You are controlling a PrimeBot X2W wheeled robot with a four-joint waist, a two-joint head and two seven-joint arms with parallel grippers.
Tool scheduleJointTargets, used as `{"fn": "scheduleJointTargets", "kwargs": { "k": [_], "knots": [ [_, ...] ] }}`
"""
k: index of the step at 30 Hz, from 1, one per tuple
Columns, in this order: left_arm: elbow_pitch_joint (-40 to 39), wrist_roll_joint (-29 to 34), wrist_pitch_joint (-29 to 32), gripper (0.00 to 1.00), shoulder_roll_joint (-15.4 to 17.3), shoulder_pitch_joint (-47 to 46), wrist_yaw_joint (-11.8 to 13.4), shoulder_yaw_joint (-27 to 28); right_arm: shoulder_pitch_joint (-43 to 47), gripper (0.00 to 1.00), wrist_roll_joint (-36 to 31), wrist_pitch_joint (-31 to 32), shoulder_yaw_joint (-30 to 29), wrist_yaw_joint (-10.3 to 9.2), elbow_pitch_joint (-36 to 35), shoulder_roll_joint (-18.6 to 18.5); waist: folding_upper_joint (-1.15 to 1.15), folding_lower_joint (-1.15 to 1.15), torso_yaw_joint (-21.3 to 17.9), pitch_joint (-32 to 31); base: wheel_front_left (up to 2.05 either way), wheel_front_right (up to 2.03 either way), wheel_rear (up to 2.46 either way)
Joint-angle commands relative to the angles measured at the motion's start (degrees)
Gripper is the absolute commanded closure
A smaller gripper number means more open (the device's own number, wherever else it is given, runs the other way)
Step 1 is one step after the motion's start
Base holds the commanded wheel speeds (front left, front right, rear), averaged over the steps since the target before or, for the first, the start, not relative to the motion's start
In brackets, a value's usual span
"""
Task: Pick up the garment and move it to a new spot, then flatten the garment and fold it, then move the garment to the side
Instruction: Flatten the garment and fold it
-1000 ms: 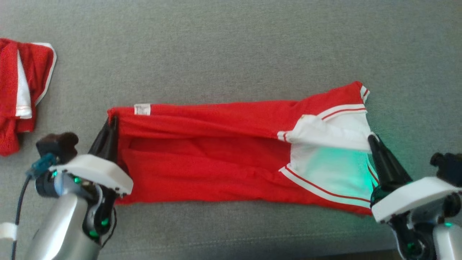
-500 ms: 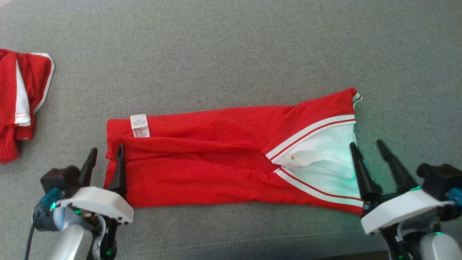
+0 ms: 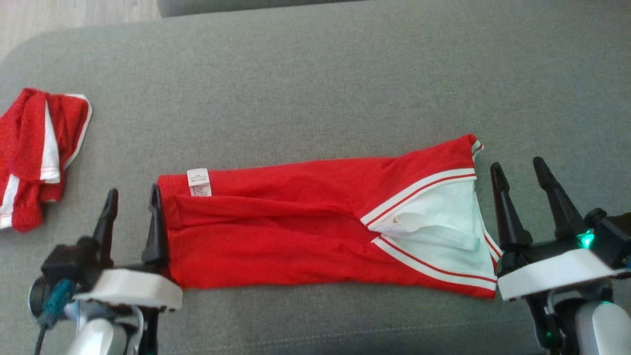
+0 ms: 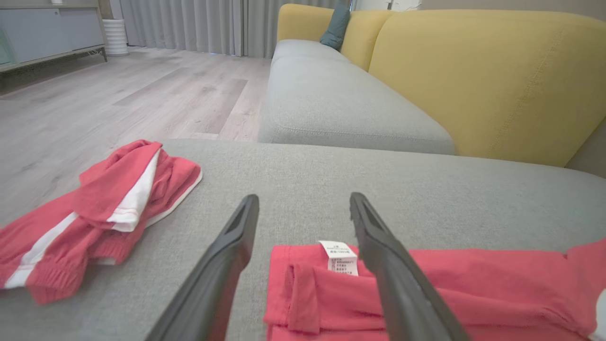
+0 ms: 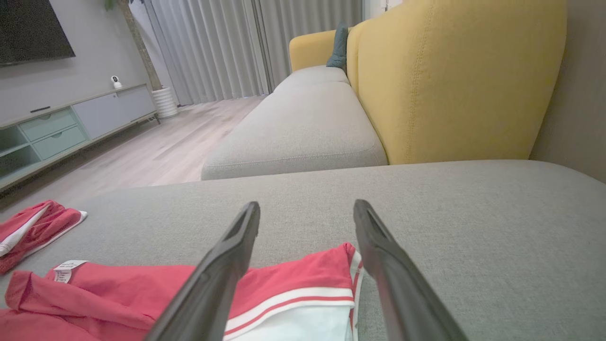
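Observation:
The garment (image 3: 296,231) is red with white trim and a white label. It lies folded into a long band across the grey cushion (image 3: 315,98). My left gripper (image 3: 134,191) stands open at its left end, one finger along the red edge and nothing between the fingers. My right gripper (image 3: 516,164) is open just past the white-trimmed right end, holding nothing. In the left wrist view the open left gripper (image 4: 304,196) hovers over the garment's (image 4: 450,293) labelled corner. In the right wrist view the open right gripper (image 5: 307,203) sits above the garment's (image 5: 293,279) striped corner.
A second red and white garment (image 3: 34,153) lies bunched at the cushion's far left edge, seen also as a crumpled heap (image 4: 104,203). A yellow sofa back (image 4: 473,71) rises beyond the cushion. Wooden floor (image 4: 118,94) lies off the left side.
Both grippers have opened and let go of the garment's ends. The garment has dropped flat onto the cushion. The head camera has shifted, so the whole picture sits lower.

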Motion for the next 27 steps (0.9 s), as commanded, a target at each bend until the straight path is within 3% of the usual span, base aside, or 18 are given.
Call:
{"fn": "scheduleJointTargets", "kwargs": {
  "k": [1,20,27],
  "knots": [
    [-1.94,0.34,0.05,0.0,1.76,-1.56,0.36,1.97,-0.74,0.0,-0.18,-0.55,1.41,-0.05,-1.83,-0.66,0.0,0.0,-0.1,-0.4,0.0,0.0,0.0],
    [-1.46,0.71,0.89,0.0,2.23,-1.48,0.87,0.74,-0.15,0.0,-1.13,-0.18,0.48,-0.05,0.27,0.24,0.0,0.0,-0.47,-0.58,0.0,0.0,0.0],
    [-1.83,1.24,0.78,0.0,2.11,-3.65,0.44,-0.06,-1.08,0.0,-0.62,2.37,-0.91,-0.05,7.77,-1.56,0.0,0.0,0.46,2.03,0.0,0.0,0.0]
  ]
}}
